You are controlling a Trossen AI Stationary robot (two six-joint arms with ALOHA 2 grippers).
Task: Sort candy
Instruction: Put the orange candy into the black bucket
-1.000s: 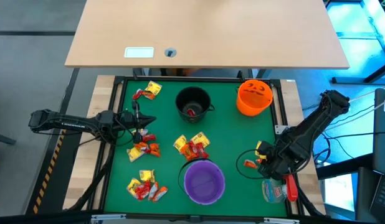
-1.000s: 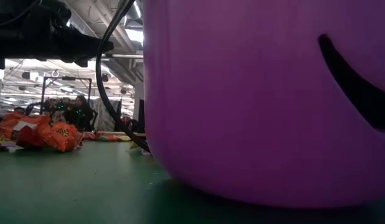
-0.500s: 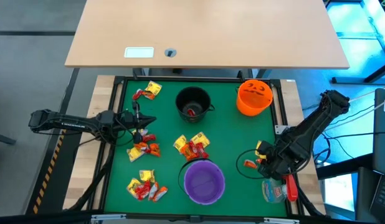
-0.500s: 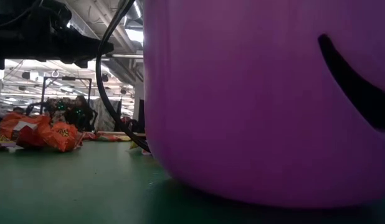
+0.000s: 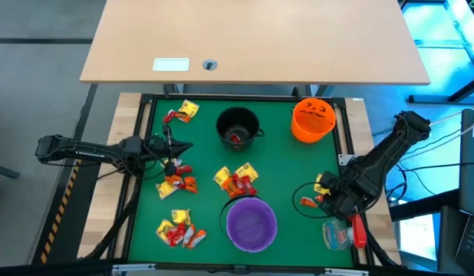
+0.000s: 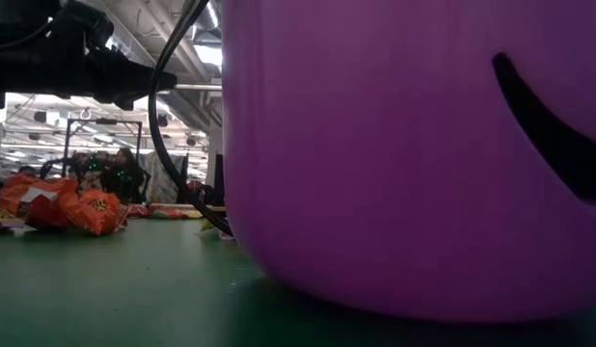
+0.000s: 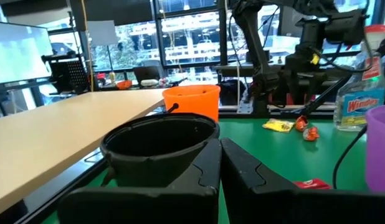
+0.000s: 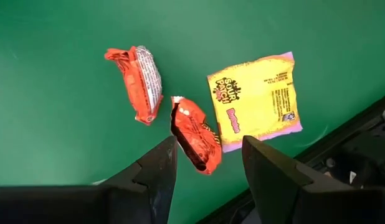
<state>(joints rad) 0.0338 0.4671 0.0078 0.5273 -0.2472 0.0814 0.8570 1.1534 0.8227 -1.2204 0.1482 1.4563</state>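
Observation:
Candy in red, orange and yellow wrappers lies in loose groups on the green mat (image 5: pixel 199 253): far left (image 5: pixel 182 113), left (image 5: pixel 178 179), middle (image 5: pixel 235 180), near left (image 5: pixel 178 228) and right (image 5: pixel 314 192). My right gripper (image 5: pixel 327 201) points down, open, above the right group. In its wrist view a red candy (image 8: pixel 195 142) lies on the mat between the open fingers (image 8: pixel 208 168), with an orange-red candy (image 8: pixel 139 74) and a yellow packet (image 8: pixel 255 102) beside it. My left gripper (image 5: pixel 183 148) hangs level and shut over the mat's left side, its fingers (image 7: pixel 220 162) pointing at the black bowl (image 7: pixel 161 146).
A black bowl (image 5: pixel 238 126) and an orange bowl (image 5: pixel 313 119) stand at the far side, a purple bowl (image 5: pixel 251 224) near the front; it fills the low view (image 6: pixel 404 145). A clear spray bottle with a red part (image 5: pixel 340 234) stands on the mat's near right corner.

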